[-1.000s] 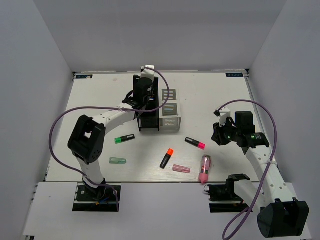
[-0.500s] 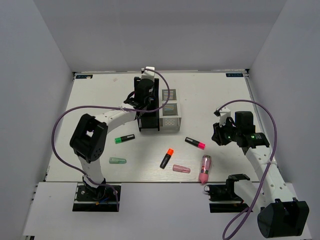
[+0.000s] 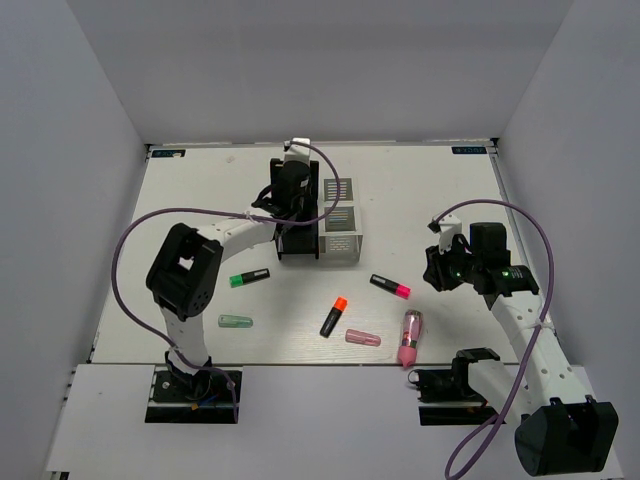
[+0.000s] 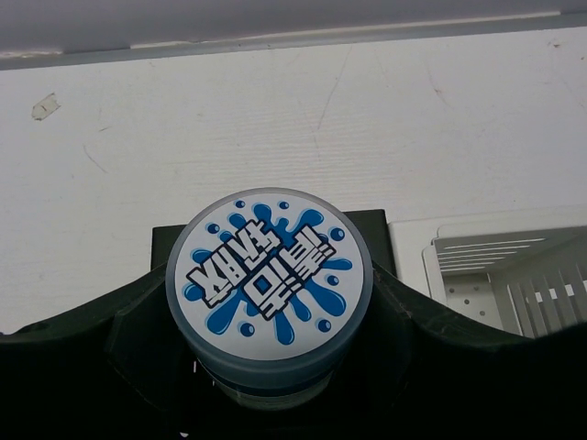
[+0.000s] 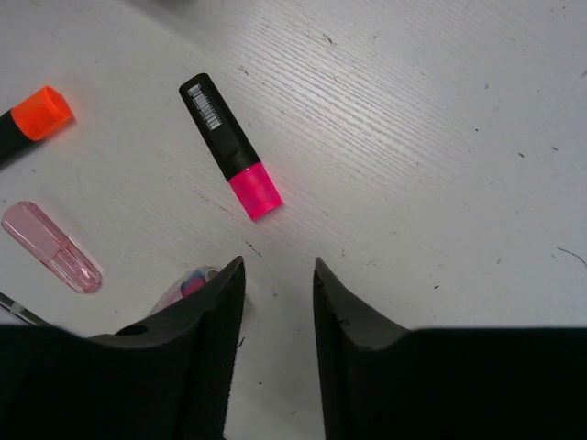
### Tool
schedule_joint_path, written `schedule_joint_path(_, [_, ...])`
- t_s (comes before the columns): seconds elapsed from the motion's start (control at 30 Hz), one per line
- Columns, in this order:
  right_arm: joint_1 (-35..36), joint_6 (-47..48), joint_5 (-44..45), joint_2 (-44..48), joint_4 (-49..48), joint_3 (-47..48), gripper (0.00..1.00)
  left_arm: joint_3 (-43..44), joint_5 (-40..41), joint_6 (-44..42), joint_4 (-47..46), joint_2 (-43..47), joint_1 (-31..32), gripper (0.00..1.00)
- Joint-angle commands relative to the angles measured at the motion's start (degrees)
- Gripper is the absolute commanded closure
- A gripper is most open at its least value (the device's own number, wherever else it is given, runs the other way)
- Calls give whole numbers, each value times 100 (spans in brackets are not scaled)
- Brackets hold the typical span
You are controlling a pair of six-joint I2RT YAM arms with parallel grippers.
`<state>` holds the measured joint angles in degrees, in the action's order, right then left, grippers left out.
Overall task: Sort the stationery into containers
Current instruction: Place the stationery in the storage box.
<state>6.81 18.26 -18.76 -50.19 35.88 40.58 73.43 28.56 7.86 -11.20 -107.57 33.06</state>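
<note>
Tabletop (image 3: 420,190) carries black organiser box (image 3: 298,246) w/ white-grey box (image 3: 342,238) touching its right side. L fingers (image 4: 440,339) clamped on blue-white lidded tub (image 4: 269,280), held over black organiser box. R fingers (image 5: 211,339) parted, nothing btwn them, over bare tabletop, pink-cap highlighter (image 5: 231,147) lying flat nearby.
</note>
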Motion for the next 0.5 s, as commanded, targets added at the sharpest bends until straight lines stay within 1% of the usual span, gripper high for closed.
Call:
schedule_joint_path(0.0, [-4, 37, 4, 36, -195, -50, 59, 128, 124, 93, -339, 131, -63, 100])
schedule_joint_path(0.03, [-13, 37, 4, 36, -187, -41, 56, 110, 150, 111, -330, 131, -71, 100])
schedule_joint_path(0.07, [-13, 28, -4, 36, -186, -50, 53, 93, 150, 137, -321, 157, -71, 97])
schedule_joint_path(0.1, [-4, 28, -22, 27, -186, -41, 47, 93, 185, 172, -304, 166, -71, 92])
schedule_joint_path(0.13, [-4, 28, -31, 27, -169, -50, 44, 58, 177, 190, -260, 210, -63, 72])
schedule_joint_path(0.17, [22, 46, -31, 36, -178, -50, 42, 31, 177, 181, -268, 227, -63, 58])
schedule_joint_path(0.2, [-4, 55, -40, 36, -178, -67, 41, -73, 159, 198, -269, 254, -63, 46])
schedule_joint_path(0.23, [-4, 55, -40, 27, -169, -50, 39, -109, 159, 199, -269, 306, -45, 27])
schedule_joint_path(0.27, [-4, 46, -48, 36, -169, -41, 37, -136, 150, 181, -260, 385, -36, 18])
schedule_joint_path(0.33, [-4, 55, -48, 36, -169, -50, 37, -311, 150, 163, -260, 517, -1, 3])
schedule_joint_path(0.37, [-4, 55, -57, 27, -160, -50, 35, -346, 142, 146, -242, 674, -1, 1])
schedule_joint_path(0.47, [-4, 55, -75, 36, -152, -41, 35, -522, 150, 207, -146, 912, 8, 1])
